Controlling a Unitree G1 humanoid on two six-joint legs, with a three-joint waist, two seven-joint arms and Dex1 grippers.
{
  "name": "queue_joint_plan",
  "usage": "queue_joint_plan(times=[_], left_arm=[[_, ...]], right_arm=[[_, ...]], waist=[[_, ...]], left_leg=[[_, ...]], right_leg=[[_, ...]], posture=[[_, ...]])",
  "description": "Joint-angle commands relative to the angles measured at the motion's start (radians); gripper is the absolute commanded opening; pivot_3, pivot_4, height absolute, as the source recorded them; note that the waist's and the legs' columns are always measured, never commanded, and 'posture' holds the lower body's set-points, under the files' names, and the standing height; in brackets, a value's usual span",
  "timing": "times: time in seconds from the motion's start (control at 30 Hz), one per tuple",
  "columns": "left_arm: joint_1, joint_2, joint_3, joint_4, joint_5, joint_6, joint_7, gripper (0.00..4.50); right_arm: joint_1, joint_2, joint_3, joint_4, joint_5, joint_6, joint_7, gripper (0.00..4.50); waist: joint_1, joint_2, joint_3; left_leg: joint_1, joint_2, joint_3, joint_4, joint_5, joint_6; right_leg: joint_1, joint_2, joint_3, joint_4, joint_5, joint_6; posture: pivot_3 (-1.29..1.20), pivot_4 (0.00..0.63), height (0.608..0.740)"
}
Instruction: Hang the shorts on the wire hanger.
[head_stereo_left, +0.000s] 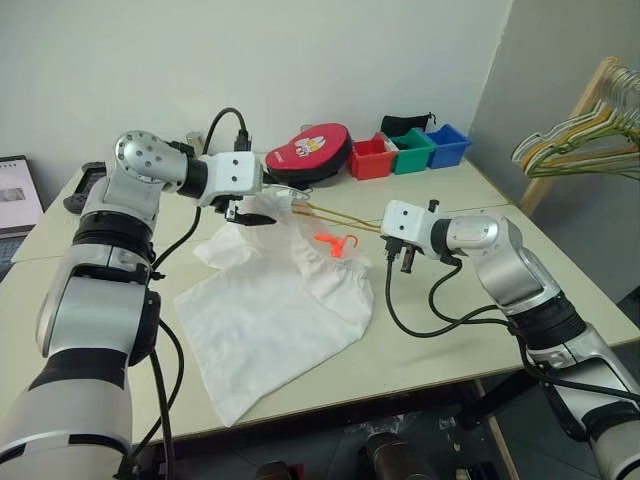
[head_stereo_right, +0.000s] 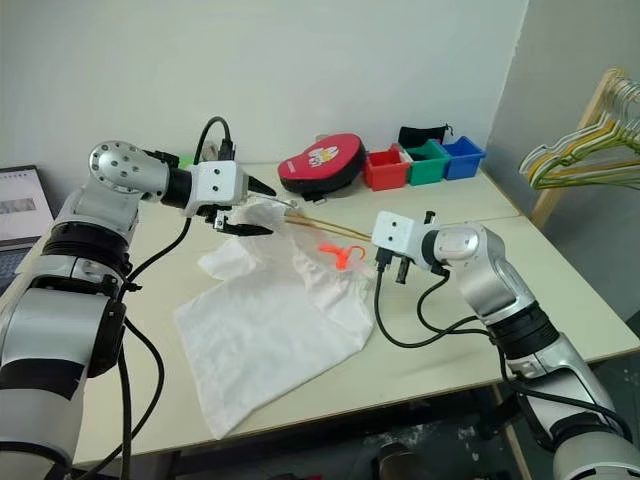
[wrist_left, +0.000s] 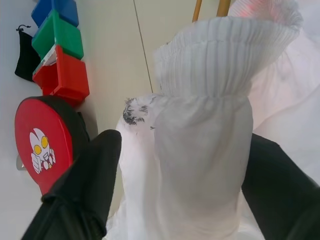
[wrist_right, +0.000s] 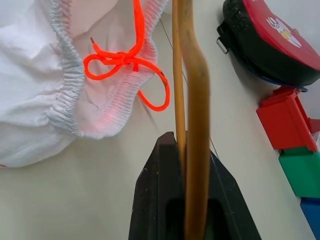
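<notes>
Threading step. Right gripper (wrist_right: 187, 145), centre-right, fingers clamped on the wire hanger (wrist_right: 192, 75). Left gripper (wrist_left: 180, 165), upper centre, fingers spread around the shorts' (head_stereo_left: 275, 300) waistband at mid-frame. Next: likely regrasp the waistband, draw it along the wire.

shorts (head_stereo_left: 270, 310): white, crumpled on table (head_stereo_left: 440, 330), orange drawstring (head_stereo_left: 335, 243) showing at the waistband
wire hanger (head_stereo_left: 335, 217): yellow, runs from the waistband to right gripper (head_stereo_left: 392, 250)
left gripper (head_stereo_left: 255, 207): at raised waistband edge, fingers spread
right gripper: closed on hanger wire
back of table: red round case (head_stereo_left: 308, 152), red/green/blue bins (head_stereo_left: 410, 150)
far right: bunch of hangers (head_stereo_left: 585, 140)
</notes>
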Motion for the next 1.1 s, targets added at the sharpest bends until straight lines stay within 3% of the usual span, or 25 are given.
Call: queue_joint_plan(times=[0.03,0.83,1.1], left_arm=[[-0.003,0.012,0.029,-0.060,-0.036,0.023,-0.025,4.47],[0.033,-0.038,-0.027,0.000,0.060,-0.048,0.089,4.47],[0.027,-0.036,-0.030,0.011,0.091,-0.058,0.131,3.02]], right_arm=[[-0.008,-0.006,-0.030,-0.025,0.014,-0.022,-0.001,0.00],[-0.044,0.004,-0.008,-0.111,-0.010,-0.027,0.021,0.00],[-0.060,0.010,0.003,-0.104,-0.022,-0.046,0.016,0.00]], waist=[[0.000,0.000,0.000],[-0.002,0.000,0.000],[-0.001,0.000,0.000]], left_leg=[[0.000,0.000,0.000,0.000,0.000,0.000],[0.000,0.000,0.000,0.000,0.000,0.000],[0.000,0.000,0.000,0.000,0.000,0.000]], right_leg=[[0.000,0.000,0.000,0.000,0.000,0.000],[0.000,0.000,0.000,0.000,0.000,0.000],[0.000,0.000,0.000,0.000,0.000,0.000]], posture=[[-0.08,0.000,0.740],[-0.10,0.000,0.740],[-0.09,0.000,0.740]])
